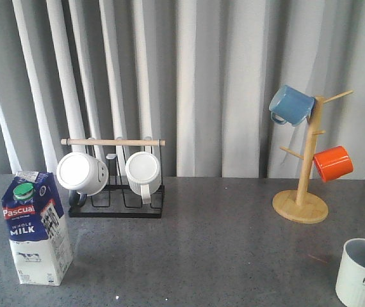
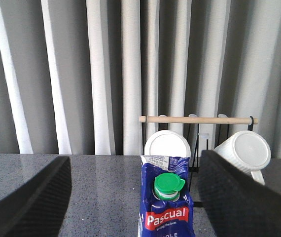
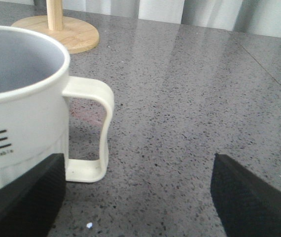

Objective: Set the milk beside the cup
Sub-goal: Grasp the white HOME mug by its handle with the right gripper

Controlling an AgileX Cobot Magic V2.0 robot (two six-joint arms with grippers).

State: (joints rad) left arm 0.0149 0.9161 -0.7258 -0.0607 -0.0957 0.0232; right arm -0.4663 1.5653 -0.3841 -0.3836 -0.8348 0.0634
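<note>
Tall blue-and-white gable-top milk carton with green round cap (image 1: 34, 228) upright near the front left corner of the grey speckled counter (image 1: 208, 249); pale ribbed ceramic cup lettered HOME (image 1: 364, 272) at the front right corner, well apart from it. Left gripper (image 2: 133, 197) spread wide, one finger on each side of the carton top, not touching. Right gripper (image 3: 138, 197) spread wide beside the cup's handle, holding nothing
</note>
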